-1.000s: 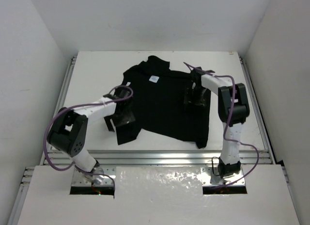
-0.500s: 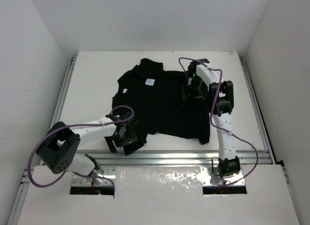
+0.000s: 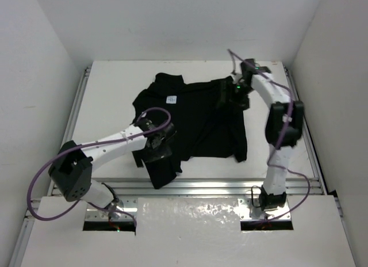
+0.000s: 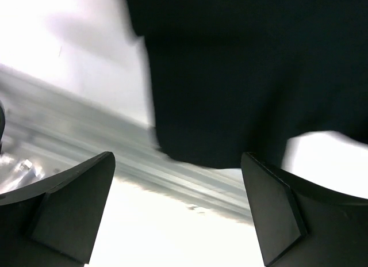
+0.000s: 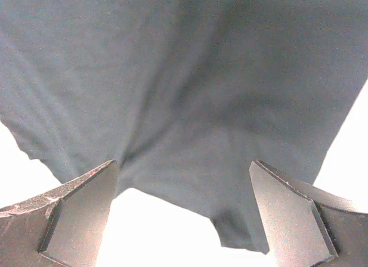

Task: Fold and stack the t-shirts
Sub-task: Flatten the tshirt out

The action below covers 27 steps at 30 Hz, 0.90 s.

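From above, the t-shirt (image 3: 201,123) lies spread and rumpled on the white table (image 3: 109,88), its collar with a small white label (image 3: 171,99) toward the far left; one flap reaches the table's near edge. The left gripper (image 3: 156,151) sits over the shirt's near left part and the right gripper (image 3: 230,97) over its far right corner; both are black on black cloth, so their jaws cannot be made out here.

The left wrist view is blurred; the two dark fingers (image 4: 69,209) stand wide apart with nothing between them; the shirt's hem hangs just beyond, over a metal rail (image 4: 86,134), and its upper part is cut off.

In the right wrist view the fingers (image 5: 75,209) are likewise spread and empty; creased cloth, washed to grey, fills the frame beyond the tips, with bare table between them.
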### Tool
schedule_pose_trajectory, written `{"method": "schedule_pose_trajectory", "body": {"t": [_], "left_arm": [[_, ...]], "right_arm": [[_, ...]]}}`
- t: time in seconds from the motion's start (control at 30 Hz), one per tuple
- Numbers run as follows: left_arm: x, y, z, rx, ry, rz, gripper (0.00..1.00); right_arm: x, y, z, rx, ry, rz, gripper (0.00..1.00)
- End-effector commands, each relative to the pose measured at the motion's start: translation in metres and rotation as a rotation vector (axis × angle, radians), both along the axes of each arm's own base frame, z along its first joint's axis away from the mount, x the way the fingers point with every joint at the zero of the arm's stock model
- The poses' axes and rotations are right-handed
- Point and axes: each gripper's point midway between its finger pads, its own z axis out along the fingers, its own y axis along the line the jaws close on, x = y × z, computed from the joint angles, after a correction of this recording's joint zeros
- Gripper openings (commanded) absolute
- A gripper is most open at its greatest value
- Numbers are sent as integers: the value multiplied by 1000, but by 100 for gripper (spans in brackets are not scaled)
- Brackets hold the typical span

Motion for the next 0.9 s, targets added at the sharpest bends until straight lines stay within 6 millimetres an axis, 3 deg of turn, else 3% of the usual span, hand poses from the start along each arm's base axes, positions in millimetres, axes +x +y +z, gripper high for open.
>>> {"method": "schedule_pose_trajectory", "body": {"t": [0.0,0.1,0.17,0.2,0.23,0.27,0.33,0.37,0.4,0.47,0.5,0.6,0.7,0.73,0.8,0.87], "left_arm": [[34,9,40,101,-107,-45,92],[50,4,53,51,-161,-61,97],[46,10,35,30,-121,-48,98],[44,13,26,-8,-88,-27,98],[42,18,22,-22,-88,-27,98],[40,25,10,-28,-80,-11,99],[46,51,6,-41,-86,84,99],[45,52,5,-43,-89,82,99],[48,60,4,-55,-90,124,99],[56,66,5,-66,-112,159,98],[60,66,5,-79,-121,163,97],[65,57,-6,-146,-105,171,89],[52,45,-12,-207,-67,169,83],[43,42,-14,-216,-55,162,83],[27,15,-3,-266,-82,97,83],[-1,-6,0,-253,-62,19,84]], "right_arm": [[14,-69,85,17,-257,-232,98],[-44,-99,48,-92,-101,-324,98],[-62,-105,39,-72,-83,-381,97],[-89,-104,16,-63,-24,-402,96],[-92,-107,24,-60,-74,-430,96],[-93,-111,22,-52,-93,-457,95],[-116,-101,7,-7,-19,-480,91],[-112,-95,13,35,-37,-484,89],[-127,-89,2,48,7,-497,87],[-134,-90,8,49,-52,-547,85],[-148,-92,-1,26,-41,-565,84],[-152,-101,8,-20,-107,-583,83],[-163,-96,13,-14,-78,-546,84],[-166,-95,13,-11,-75,-538,84],[-175,-94,13,-16,-76,-521,85],[-182,-94,12,-23,-75,-504,87]]}}
